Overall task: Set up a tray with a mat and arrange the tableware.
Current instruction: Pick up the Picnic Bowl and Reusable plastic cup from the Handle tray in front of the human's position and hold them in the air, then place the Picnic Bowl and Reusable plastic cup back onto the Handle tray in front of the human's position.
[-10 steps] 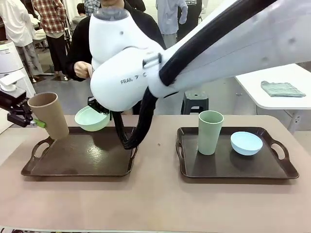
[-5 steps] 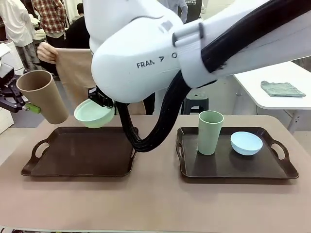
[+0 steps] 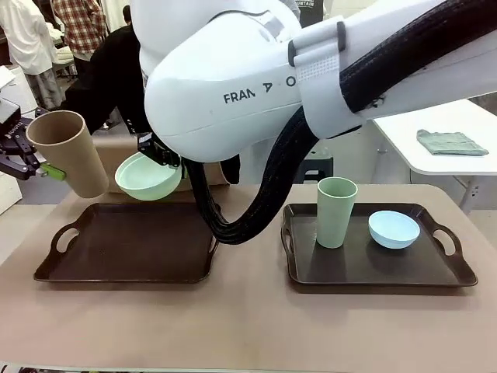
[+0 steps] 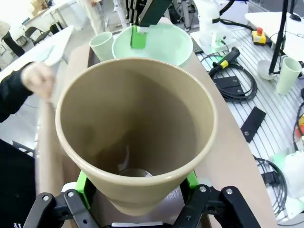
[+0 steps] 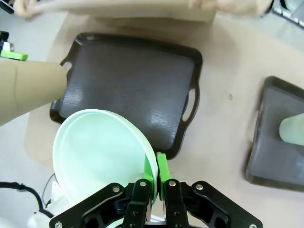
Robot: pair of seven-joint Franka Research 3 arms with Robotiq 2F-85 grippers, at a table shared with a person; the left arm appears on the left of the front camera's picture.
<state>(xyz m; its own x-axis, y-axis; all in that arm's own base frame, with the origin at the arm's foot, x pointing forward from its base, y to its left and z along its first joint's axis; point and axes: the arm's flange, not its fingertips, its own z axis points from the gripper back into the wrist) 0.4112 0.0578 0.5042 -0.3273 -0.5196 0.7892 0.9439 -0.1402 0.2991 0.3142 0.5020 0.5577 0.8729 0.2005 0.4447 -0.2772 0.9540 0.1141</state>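
Observation:
My left gripper (image 3: 37,165) is shut on a tan cup (image 3: 68,152), held tilted above the left end of the dark left tray (image 3: 128,242). In the left wrist view its green pads (image 4: 83,182) clamp the tan cup (image 4: 135,137) around its middle. My right gripper (image 3: 159,154) is shut on the rim of a mint green bowl (image 3: 147,177), hanging over that tray's far edge. The right wrist view shows the bowl (image 5: 99,152) above the bare tray (image 5: 128,80). A person holds a beige mat (image 5: 128,9) at the tray's far side. A pale green cup (image 3: 335,211) and a light blue bowl (image 3: 394,229) stand on the right tray (image 3: 435,272).
My right arm's big white body (image 3: 256,78) blocks much of the front view. A white side table (image 3: 435,155) with a folded grey cloth (image 3: 450,141) stands at the back right, and a stool (image 3: 311,163) sits behind the table. People stand far off.
Both grippers have risen, lifting the tan cup and the mint bowl higher above the left tray. The person has brought the mat down toward the far edge of the table.

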